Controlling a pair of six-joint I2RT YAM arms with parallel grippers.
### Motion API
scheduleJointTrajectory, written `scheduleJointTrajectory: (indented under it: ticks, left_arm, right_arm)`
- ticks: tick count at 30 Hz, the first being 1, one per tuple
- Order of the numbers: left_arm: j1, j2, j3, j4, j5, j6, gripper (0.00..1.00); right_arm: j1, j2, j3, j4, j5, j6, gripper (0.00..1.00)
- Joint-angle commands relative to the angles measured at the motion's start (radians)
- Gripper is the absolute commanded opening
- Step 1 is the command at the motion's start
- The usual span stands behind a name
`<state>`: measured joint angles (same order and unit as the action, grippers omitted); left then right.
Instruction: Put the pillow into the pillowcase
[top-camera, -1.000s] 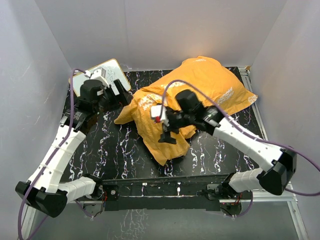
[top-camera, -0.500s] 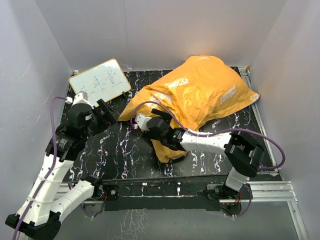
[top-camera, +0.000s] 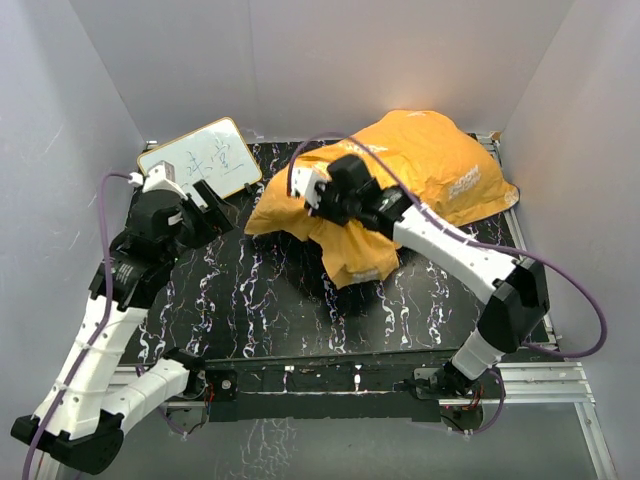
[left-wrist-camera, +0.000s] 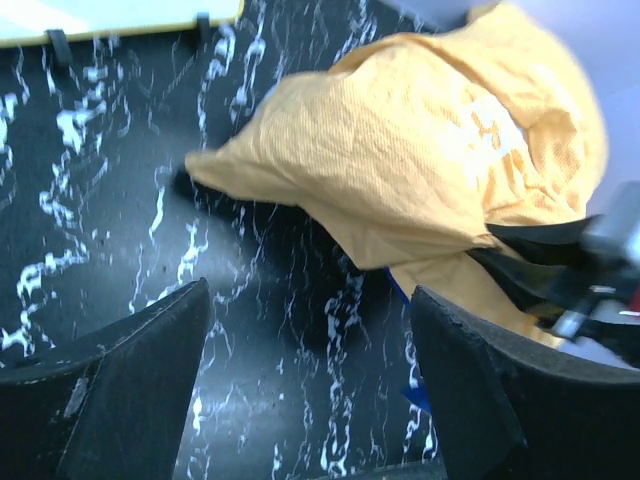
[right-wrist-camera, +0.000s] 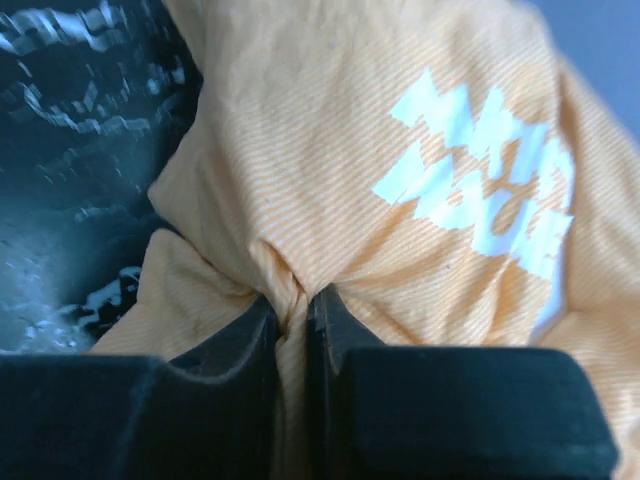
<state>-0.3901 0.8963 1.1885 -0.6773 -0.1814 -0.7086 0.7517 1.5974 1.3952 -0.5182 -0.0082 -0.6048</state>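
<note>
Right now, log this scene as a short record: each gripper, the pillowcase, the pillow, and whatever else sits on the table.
pillowcase: orange face up, bulging, at the far right of the table
pillow: no white cushion showing; probably inside the bulging case
right gripper: shut on a pinched fold of the orange cloth
left gripper: open, empty, over bare table near the case's left corner
whiteboard: far left corner, with writing on it

Orange-yellow pillowcase (top-camera: 420, 165) with white lettering; black, white-veined table (top-camera: 260, 300).
</note>
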Motion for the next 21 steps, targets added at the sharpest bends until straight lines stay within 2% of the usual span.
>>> scheduleJointTrajectory:
  ticks: [1,3,5,7,8,10,13,18,21]
  left_arm:
    - [0.0,-0.062,0.1,0.073,-0.1,0.084,0.78]
    - [0.001,-0.083,0.108,0.101,-0.143,0.104,0.78]
    - [0.0,-0.1,0.102,0.135,-0.178,0.124,0.77]
    - [0.0,-0.11,0.096,0.155,-0.204,0.13,0.77]
    - [0.0,-0.113,0.092,0.164,-0.211,0.132,0.77]
    - [0.001,-0.117,0.084,0.177,-0.214,0.131,0.77]
    - [0.0,-0.121,0.071,0.19,-0.189,0.118,0.77]
    - [0.0,-0.105,0.028,0.23,-0.076,0.109,0.77]
    - [0.0,-0.069,0.013,0.228,-0.002,0.096,0.78]
  right_arm:
    - [-0.002,-0.104,0.462,-0.067,-0.399,0.029,0.08]
    - [-0.002,-0.052,0.753,-0.078,-0.426,0.082,0.08]
    - [-0.004,0.005,0.961,-0.067,-0.429,0.085,0.08]
    - [-0.004,0.023,1.08,0.002,-0.399,0.07,0.08]
    - [-0.004,0.011,1.088,0.063,-0.367,0.051,0.08]
    - [-0.012,-0.032,1.048,0.182,-0.269,-0.003,0.08]
    - [-0.096,-0.088,0.933,0.226,-0.091,-0.099,0.08]
    - [-0.502,-0.285,0.375,0.341,-0.149,-0.038,0.08]
    - [-0.754,-0.273,0.207,0.34,-0.189,0.002,0.08]
